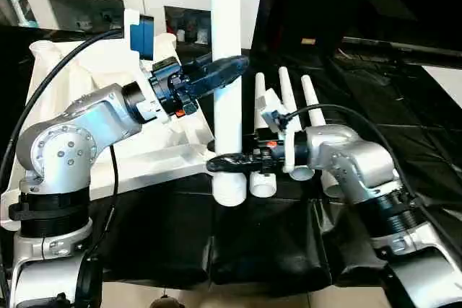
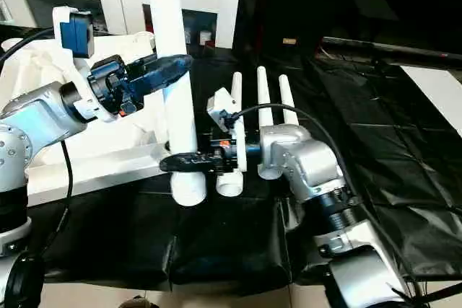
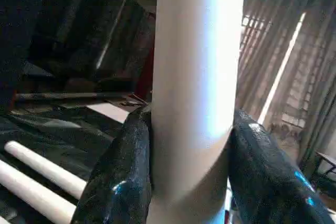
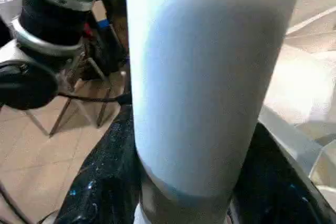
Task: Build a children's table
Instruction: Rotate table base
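A long white tapered plastic tube leg (image 1: 228,99) is standing upright in the middle of the scene, gripped by both arms. The left gripper (image 1: 229,67), with glossy black fingers (image 3: 123,182), is clamping the tube partway up. The right gripper (image 1: 224,163) is squeezing the same tube near its wide lower end. Three more white tube legs (image 1: 287,113) are lying side by side on the black plastic sheet (image 1: 238,236), just behind the right gripper. The white ribbed plastic tabletop (image 1: 86,91) is resting underside up to the left, behind the left arm.
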Controlling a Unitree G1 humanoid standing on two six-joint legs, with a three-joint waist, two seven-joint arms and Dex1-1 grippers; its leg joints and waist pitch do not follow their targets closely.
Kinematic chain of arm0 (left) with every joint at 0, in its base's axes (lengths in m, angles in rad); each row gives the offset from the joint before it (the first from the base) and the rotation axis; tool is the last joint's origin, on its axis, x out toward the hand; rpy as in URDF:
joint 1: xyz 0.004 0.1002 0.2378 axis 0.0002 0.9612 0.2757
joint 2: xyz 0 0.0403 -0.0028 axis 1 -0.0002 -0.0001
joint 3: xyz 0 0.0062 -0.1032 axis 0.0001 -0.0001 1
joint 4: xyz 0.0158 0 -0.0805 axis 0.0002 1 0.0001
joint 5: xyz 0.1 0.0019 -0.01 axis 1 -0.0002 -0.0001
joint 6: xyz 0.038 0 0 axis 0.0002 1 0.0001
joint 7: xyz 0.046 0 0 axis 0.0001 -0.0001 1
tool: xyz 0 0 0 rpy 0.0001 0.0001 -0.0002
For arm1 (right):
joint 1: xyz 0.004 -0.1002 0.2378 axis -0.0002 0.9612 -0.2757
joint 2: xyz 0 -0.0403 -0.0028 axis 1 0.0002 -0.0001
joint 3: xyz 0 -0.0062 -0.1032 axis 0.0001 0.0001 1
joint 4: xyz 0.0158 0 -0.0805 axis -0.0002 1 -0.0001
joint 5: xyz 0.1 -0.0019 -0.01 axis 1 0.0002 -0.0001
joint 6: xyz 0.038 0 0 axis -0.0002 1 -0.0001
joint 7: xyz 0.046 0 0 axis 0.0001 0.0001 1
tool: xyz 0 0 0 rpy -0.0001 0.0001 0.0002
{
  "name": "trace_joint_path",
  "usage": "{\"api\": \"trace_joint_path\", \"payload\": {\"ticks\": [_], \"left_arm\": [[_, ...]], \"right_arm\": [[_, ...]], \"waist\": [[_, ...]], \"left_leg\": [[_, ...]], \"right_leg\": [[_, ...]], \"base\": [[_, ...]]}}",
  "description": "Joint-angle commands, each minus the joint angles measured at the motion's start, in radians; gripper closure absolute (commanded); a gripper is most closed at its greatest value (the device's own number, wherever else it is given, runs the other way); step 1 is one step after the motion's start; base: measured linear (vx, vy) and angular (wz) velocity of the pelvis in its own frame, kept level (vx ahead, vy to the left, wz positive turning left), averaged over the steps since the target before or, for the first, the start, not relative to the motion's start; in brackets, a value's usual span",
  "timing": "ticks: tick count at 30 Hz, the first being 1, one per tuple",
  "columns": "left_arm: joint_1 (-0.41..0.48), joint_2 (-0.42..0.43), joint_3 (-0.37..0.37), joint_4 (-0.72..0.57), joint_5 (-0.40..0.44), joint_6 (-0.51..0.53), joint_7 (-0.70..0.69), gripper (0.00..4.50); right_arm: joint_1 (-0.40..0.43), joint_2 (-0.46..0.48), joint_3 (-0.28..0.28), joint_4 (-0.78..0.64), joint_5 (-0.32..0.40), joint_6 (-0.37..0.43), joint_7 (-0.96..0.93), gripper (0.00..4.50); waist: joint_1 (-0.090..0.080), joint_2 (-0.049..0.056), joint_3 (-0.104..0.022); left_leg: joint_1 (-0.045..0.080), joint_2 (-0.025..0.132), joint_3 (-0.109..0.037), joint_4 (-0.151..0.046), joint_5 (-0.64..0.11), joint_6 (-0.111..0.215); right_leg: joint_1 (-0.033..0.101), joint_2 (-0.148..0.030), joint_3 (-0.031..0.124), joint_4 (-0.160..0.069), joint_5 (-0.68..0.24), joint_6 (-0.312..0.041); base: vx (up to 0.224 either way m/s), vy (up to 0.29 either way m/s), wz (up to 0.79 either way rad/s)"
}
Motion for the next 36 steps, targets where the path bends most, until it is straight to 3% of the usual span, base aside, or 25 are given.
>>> {"api": "trace_joint_path", "payload": {"ticks": [1,6,12,18,36], "left_arm": [[-0.022,0.001,-0.021,-0.010,0.049,-0.048,0.020,2.75],[-0.022,-0.004,-0.074,-0.011,0.170,-0.126,0.086,2.77],[-0.020,-0.027,-0.107,-0.060,0.216,-0.182,0.107,2.77],[-0.020,-0.017,-0.120,-0.062,0.243,-0.201,0.103,2.77],[-0.037,-0.001,-0.153,-0.040,0.344,-0.226,0.165,2.77]], "right_arm": [[-0.023,0.006,-0.021,0.016,-0.023,-0.007,-0.049,1.91],[-0.045,0.070,-0.044,0.085,-0.102,-0.111,-0.231,1.56],[-0.053,0.118,-0.060,0.111,-0.101,-0.107,-0.304,1.53],[-0.062,0.115,-0.044,0.130,-0.124,-0.113,-0.302,1.53],[-0.048,0.101,-0.036,0.158,-0.172,-0.159,-0.314,1.53]], "waist": [[0.003,0.018,-0.072],[-0.002,0.018,-0.071],[-0.001,0.012,-0.074],[-0.003,0.012,-0.071],[-0.003,0.016,-0.073]], "left_leg": [[0.014,0.051,-0.018,-0.064,-0.126,-0.032],[0.015,0.051,-0.016,-0.066,-0.134,-0.057],[0.013,0.050,-0.016,-0.065,-0.112,-0.049],[0.014,0.050,-0.015,-0.067,-0.134,-0.050],[0.014,0.050,-0.015,-0.064,-0.128,-0.048]], "right_leg": [[0.050,-0.088,0.057,-0.067,-0.110,-0.171],[0.046,-0.090,0.059,-0.066,-0.123,-0.158],[0.052,-0.088,0.058,-0.061,-0.068,-0.164],[0.049,-0.088,0.059,-0.066,-0.116,-0.148],[0.049,-0.087,0.059,-0.062,-0.097,-0.153]], "base": [[0.000,0.000,0.00],[0.000,0.000,0.00],[0.000,0.000,0.00],[0.000,0.000,0.00],[0.000,0.000,0.00]]}}
